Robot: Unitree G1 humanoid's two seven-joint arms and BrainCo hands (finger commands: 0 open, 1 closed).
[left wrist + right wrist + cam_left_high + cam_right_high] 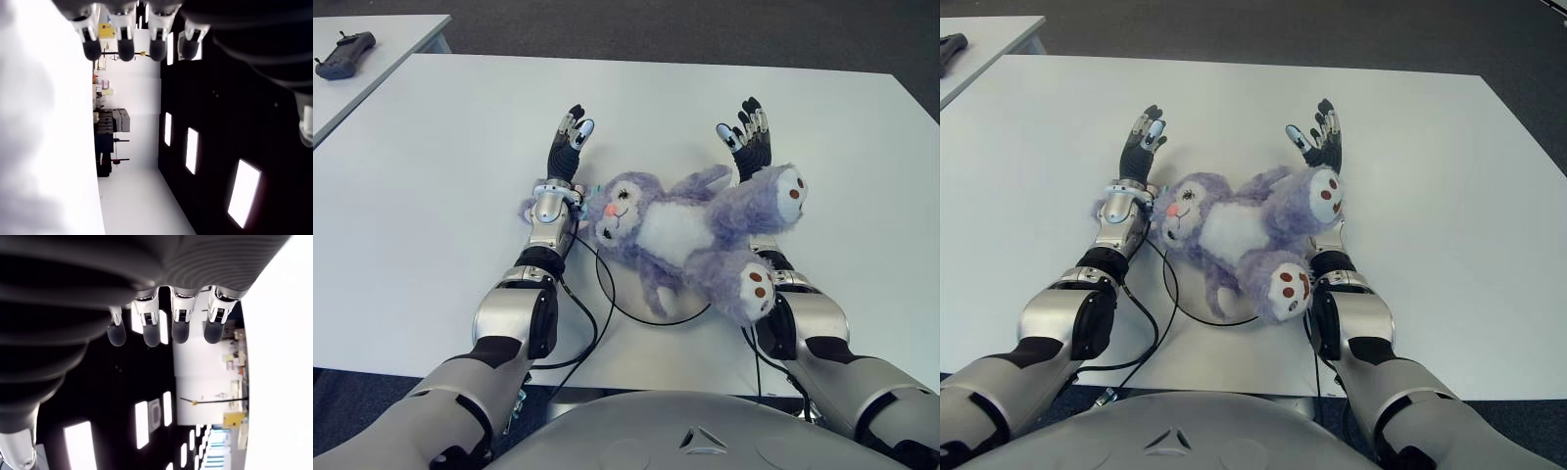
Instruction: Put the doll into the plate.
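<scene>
Robot hand left [570, 137] and right [746, 132] both splayed, empty, flanking one purple plush doll [690, 235] at 9 and 3 o'clock; bare white desk [460, 147] all round.

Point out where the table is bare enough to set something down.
Bare table lies to the left of the left hand, beyond both hands' fingertips, and to the right of the right hand. It is crowded between the forearms, where the purple plush doll lies over the plate, with cables alongside.
</scene>
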